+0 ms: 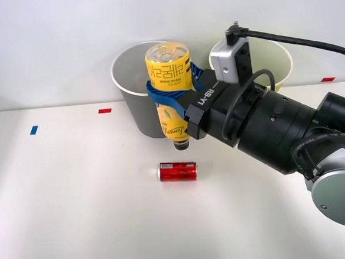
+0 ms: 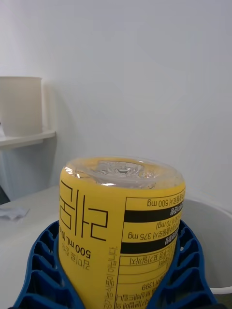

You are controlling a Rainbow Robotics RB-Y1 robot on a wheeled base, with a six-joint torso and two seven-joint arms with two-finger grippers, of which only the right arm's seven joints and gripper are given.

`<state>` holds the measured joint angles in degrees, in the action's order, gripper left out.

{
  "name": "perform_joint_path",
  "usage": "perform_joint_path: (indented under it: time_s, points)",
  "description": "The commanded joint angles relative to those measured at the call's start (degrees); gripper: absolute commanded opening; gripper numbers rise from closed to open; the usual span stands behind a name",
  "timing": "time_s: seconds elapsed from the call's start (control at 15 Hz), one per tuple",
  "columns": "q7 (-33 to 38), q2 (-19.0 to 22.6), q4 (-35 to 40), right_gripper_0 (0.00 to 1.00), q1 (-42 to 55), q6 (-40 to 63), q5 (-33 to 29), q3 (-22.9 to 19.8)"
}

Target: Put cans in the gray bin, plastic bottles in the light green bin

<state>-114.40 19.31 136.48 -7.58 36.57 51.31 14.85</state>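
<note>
A small red soda can (image 1: 177,172) is lying on the white table (image 1: 77,201) — open surface all around. Above it, the right gripper (image 1: 171,94) is clasping the inverted yellow-labelled plastic bottle (image 1: 170,76) — "500 mL" readable — before the gray tapered bin (image 1: 129,103); the yellow-green bin (image 1: 277,63) is standing beside.

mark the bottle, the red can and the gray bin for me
yellow-labelled bottle (image 1: 168,70): front view, on its label, upside down in the blue fingers.
red can (image 1: 177,172): front view, middle of its side, lying on the table.
gray bin (image 1: 136,105): front view, gray outer wall.
</note>
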Motion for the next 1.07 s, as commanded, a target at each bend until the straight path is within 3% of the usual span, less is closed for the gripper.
perform_joint_path:
  time_s: [0.07,0.47,0.73,1.07]
  points:
    - [1.6,1.6,0.0,0.00,0.3,-6.6,-0.9,-2.1]
    - [13.5,5.1,-1.7,0.00,-4.2,-7.5,-3.8,-9.5]
    - [13.6,5.0,-11.5,0.00,-8.8,-13.4,-5.3,-12.2]
    - [13.8,5.6,-21.8,0.00,-15.9,-13.4,-6.5,-17.3]
